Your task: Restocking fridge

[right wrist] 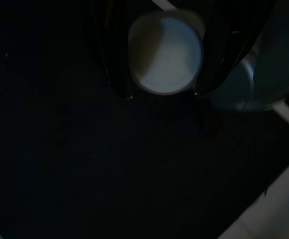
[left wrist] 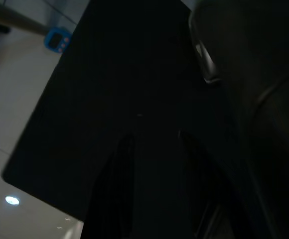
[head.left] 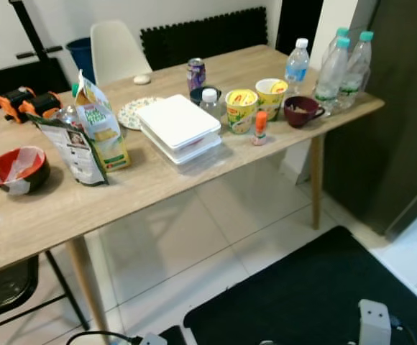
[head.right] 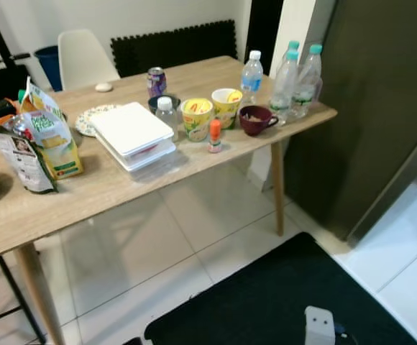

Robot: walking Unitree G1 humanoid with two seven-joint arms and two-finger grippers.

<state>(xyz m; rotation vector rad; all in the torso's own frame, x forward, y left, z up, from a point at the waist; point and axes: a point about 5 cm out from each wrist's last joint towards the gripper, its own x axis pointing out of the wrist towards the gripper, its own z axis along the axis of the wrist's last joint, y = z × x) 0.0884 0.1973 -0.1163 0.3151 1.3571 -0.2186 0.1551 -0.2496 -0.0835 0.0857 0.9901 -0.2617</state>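
A wooden table (head.left: pixel 158 190) holds the groceries: four water bottles (head.left: pixel 334 68), two yellow noodle cups (head.left: pixel 241 109), a maroon mug (head.left: pixel 302 111), a purple can (head.left: pixel 195 73), a small white-capped bottle (head.left: pixel 209 103), an orange-capped tube (head.left: pixel 259 128) and stacked white boxes (head.left: pixel 178 128). A tall dark fridge front (head.left: pixel 395 108) stands right of the table. In the dark right wrist view, my right gripper (right wrist: pixel 162 93) is shut on a white round container (right wrist: pixel 165 52). My left gripper (left wrist: pixel 154 137) hangs over the black mat, fingers apart with nothing between them.
Snack bags (head.left: pixel 101 133), a patterned plate (head.left: pixel 133 111) and a red-and-white bowl (head.left: pixel 18 170) fill the table's left end. A white chair (head.left: pixel 115 50) and a blue bin (head.left: pixel 83 52) stand behind it. A black mat (head.left: pixel 316 295) covers the tiled floor below me.
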